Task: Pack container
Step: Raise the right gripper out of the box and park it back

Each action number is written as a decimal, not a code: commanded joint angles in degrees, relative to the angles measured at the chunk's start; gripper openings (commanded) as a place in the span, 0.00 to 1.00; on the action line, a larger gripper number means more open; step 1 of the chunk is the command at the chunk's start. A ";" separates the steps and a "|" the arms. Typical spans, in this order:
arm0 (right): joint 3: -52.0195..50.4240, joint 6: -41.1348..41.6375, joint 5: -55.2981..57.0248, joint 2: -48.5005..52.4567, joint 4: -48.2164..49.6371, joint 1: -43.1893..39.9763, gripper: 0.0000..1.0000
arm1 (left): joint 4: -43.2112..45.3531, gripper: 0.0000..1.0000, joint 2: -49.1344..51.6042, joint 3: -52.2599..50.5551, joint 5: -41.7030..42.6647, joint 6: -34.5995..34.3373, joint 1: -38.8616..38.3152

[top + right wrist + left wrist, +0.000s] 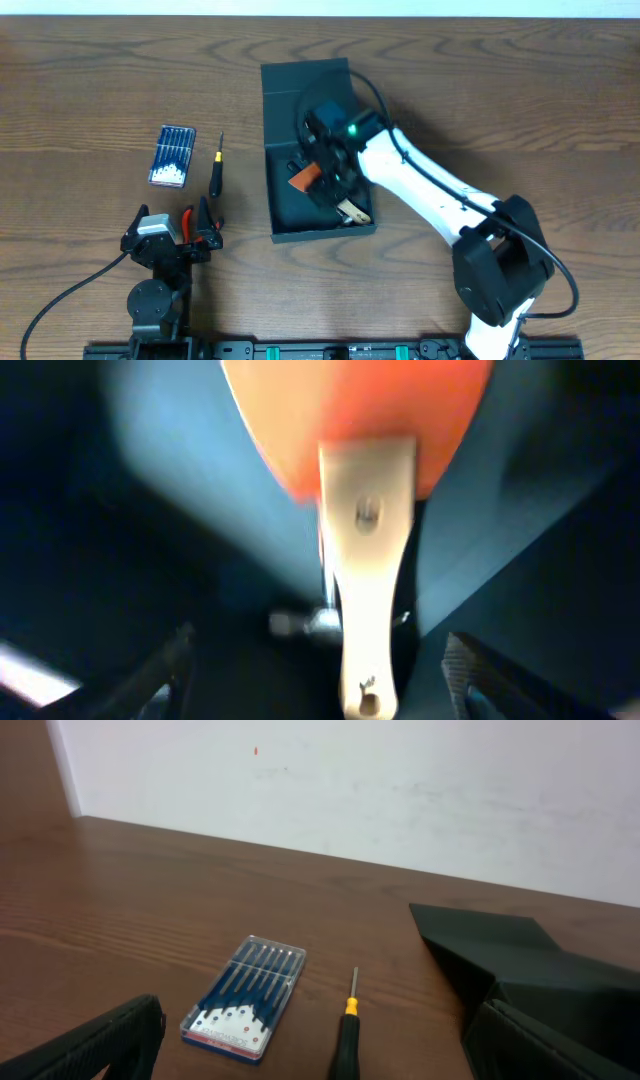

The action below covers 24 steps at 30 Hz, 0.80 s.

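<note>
- overhead shows the container, a dark square box, in the middle of the table. its flap lid is thrown open on the side away from the robot.
- inside the container an orange-and-cream tool lies on the floor. its long axis runs diagonally from the container's left wall toward its near right corner.
- the right gripper hangs directly over the container's inside, so the box lies straight below it. in the right wrist view its fingers stand spread either side of the cream strip, pinching nothing.
- my reading is that this tool is already delivered, and the move ahead for the right arm is straight up, out of the container's walls.
- left of the container, just beside its left wall, lies a screwdriver. its long axis runs parallel to that wall, tip pointing away from the robot.
- further left of the container is a blue case of bits.
- left of the container's near corner is the left gripper, spread wide and holding nothing that shows. a red-handled tool sits right at its fingers, and i cannot tell if they touch.
- the unpacked things all lie to the container's left, so the left arm is the nearer one. from that gripper the container lies to the right and slightly ahead.
</note>
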 commanded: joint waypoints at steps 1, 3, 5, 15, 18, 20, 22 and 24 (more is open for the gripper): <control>11.65 2.80 1.01 -0.11 -2.73 0.00 0.84 | -1.07 0.99 -0.35 -0.66 -0.07 0.79 0.31; 18.67 5.90 5.29 -0.11 -6.12 -0.68 0.85 | -1.07 0.98 -0.35 -0.66 -0.07 0.79 0.31; 25.29 11.30 13.33 -0.11 -10.47 -2.32 0.88 | -1.07 0.99 -0.35 -0.66 -0.07 0.79 0.31; 34.38 22.05 23.26 -0.11 -22.73 -23.19 0.99 | -1.07 0.98 -0.35 -0.66 -0.07 0.79 0.31; 34.36 22.01 23.17 -0.11 -22.60 -28.35 0.99 | -1.07 0.99 -0.35 -0.63 -0.07 0.79 0.31; 34.36 22.01 23.15 -0.11 -22.58 -30.45 0.99 | -1.07 0.98 -0.35 -0.63 -0.07 0.79 0.31; 34.36 22.03 23.19 -0.09 -22.58 -31.74 0.99 | -1.07 0.99 -0.35 -0.66 -0.07 0.79 0.31; 34.36 22.03 23.19 -0.09 -22.43 -32.59 0.99 | -1.07 0.99 -0.35 -0.66 -0.07 0.79 0.31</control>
